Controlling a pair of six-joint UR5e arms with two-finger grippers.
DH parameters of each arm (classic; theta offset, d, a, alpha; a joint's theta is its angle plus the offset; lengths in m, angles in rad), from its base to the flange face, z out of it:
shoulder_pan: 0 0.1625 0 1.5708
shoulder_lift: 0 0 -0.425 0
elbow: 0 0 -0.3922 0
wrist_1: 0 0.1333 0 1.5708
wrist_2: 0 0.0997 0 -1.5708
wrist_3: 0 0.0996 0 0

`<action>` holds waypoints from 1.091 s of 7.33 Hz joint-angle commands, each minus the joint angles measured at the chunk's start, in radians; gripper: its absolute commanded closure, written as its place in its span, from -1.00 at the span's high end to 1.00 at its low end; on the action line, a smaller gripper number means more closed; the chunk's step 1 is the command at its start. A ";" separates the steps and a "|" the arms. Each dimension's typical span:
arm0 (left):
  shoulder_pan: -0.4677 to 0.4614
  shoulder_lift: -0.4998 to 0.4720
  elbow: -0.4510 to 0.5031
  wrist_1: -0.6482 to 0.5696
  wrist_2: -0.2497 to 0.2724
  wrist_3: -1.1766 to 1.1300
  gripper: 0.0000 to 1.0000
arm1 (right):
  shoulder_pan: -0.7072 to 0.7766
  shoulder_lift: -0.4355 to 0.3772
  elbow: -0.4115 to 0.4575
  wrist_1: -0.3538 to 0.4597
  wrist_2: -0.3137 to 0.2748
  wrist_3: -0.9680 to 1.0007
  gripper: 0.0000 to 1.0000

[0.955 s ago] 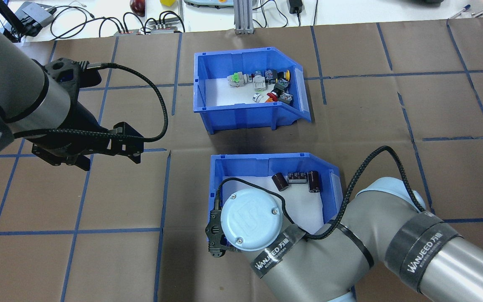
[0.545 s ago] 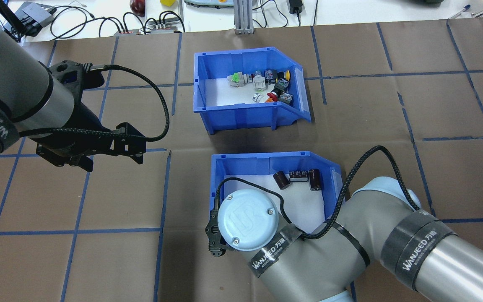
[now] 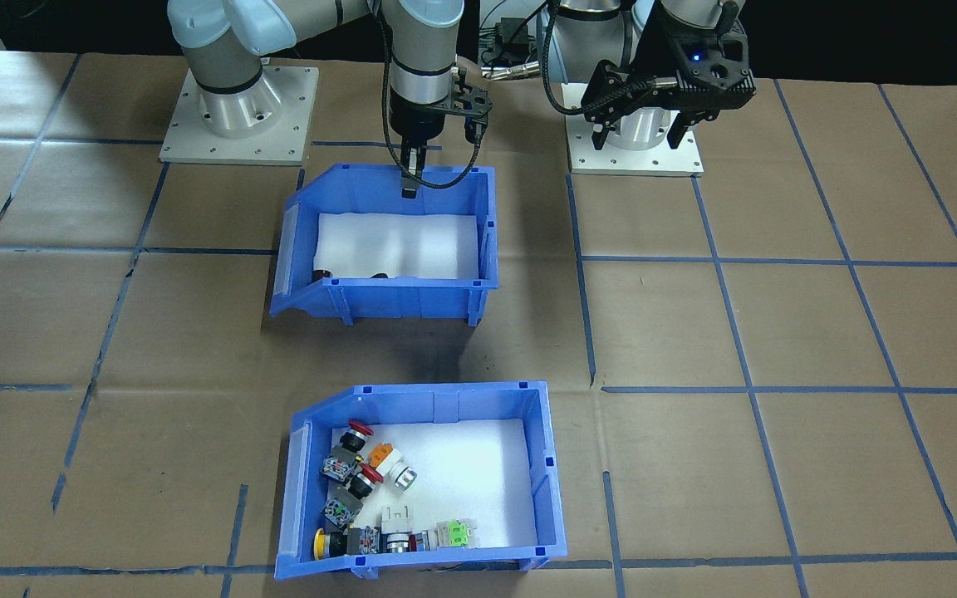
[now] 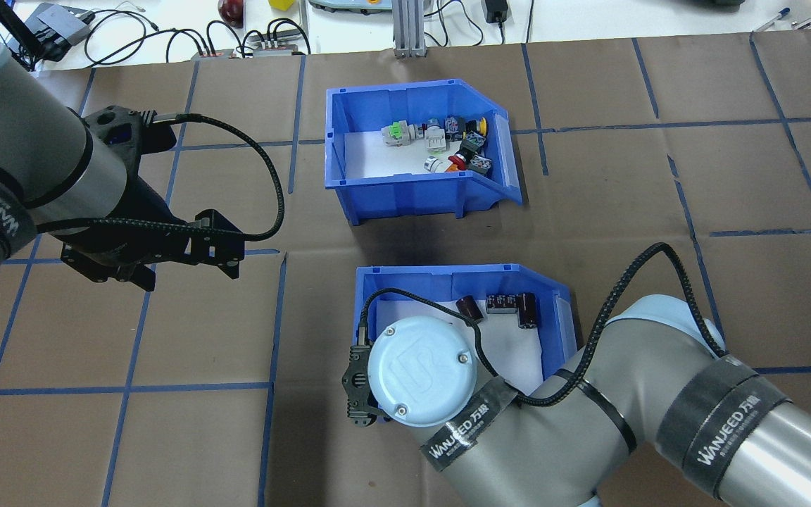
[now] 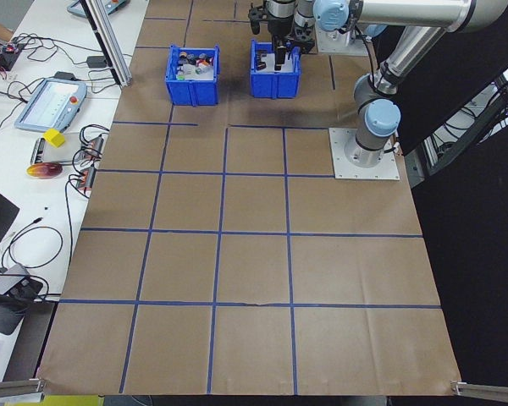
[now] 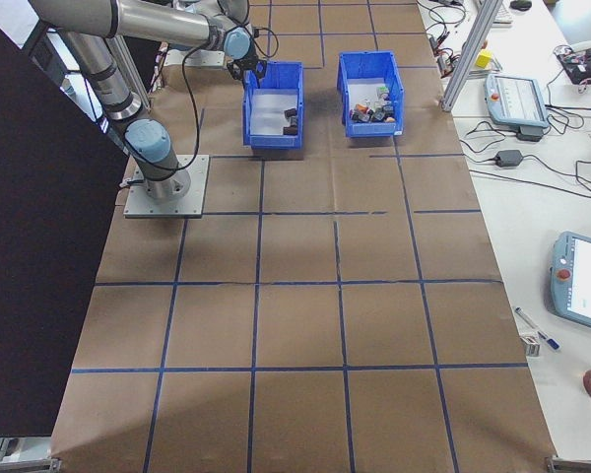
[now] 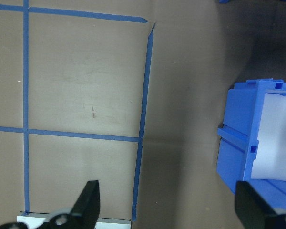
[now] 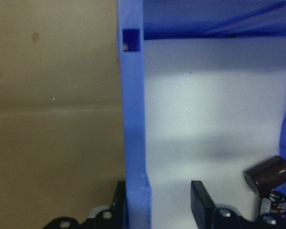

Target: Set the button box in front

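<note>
The button box (image 4: 419, 151) sits on the counter (image 4: 659, 176) on the far side from the robot, its switches (image 3: 362, 490) piled toward the sloped end. Between it and the robot stands the other bin (image 4: 462, 317), the same blue, with dark cylinders (image 4: 500, 304) on its white foam. The right gripper (image 3: 409, 184) is down at that nearer bin's rear wall; in the right wrist view its fingers (image 8: 201, 200) straddle the wall, one inside over the foam and one outside, slightly apart and not clamped on it. So the button box lies a full bin's depth beyond the right gripper, apart from it and untouched. The left gripper (image 4: 124, 271) hangs above bare counter to the left of both bins, jaws spread wide and holding nothing; the left wrist view shows only a corner of the other bin at its edge, and the button box lies well off to its far right.
</note>
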 commanded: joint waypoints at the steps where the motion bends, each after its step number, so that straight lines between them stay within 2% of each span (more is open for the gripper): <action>1: 0.000 0.004 0.001 0.000 0.001 0.000 0.97 | -0.022 -0.075 -0.051 0.033 0.002 -0.001 1.00; 2: 0.000 0.004 0.001 0.000 -0.001 0.000 0.97 | -0.044 -0.092 -0.071 0.048 -0.001 -0.001 1.00; 4: 0.001 0.006 0.003 0.000 0.001 0.000 0.97 | -0.233 -0.093 -0.103 0.061 0.004 0.001 1.00; 6: 0.003 0.003 0.015 0.000 0.001 0.002 0.98 | -0.422 -0.098 -0.129 0.113 0.033 0.178 1.00; 7: 0.011 0.003 0.015 0.000 0.001 0.002 0.98 | -0.485 -0.093 -0.187 0.184 0.074 0.279 1.00; 8: 0.012 -0.011 0.017 0.000 0.001 0.002 0.98 | -0.525 -0.090 -0.259 0.302 0.074 0.386 1.00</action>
